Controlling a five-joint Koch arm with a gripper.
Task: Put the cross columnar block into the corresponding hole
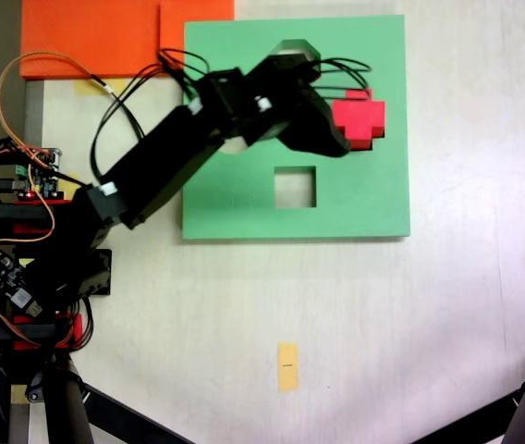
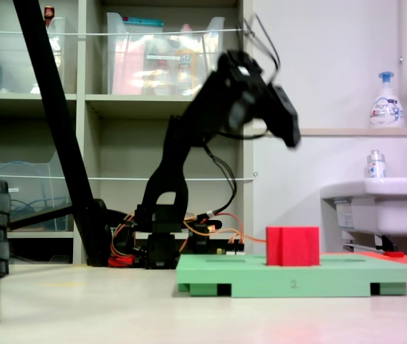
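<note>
Black arm raised over the green board, red cross block seated below it.

The tool [image 2: 289, 132] hangs in the upper middle of the side-on fixed view, well above the cross columnar block [image 2: 293, 246] and touching nothing; whether its jaws are apart I cannot tell. Seen from above, the block [image 1: 359, 123] stands in the corresponding hole at the right of the light-green board [image 1: 355, 203], the arm covering its left edge. A square cutout [image 1: 295, 187] lies just below. An orange sheet [image 1: 96, 37] fills the upper left, a yellow tag [image 1: 287, 366] sits lower centre on the pale surface [image 1: 447, 324]. Shelves [image 2: 117, 100] and a sink [image 2: 379, 204] back the room.
</note>
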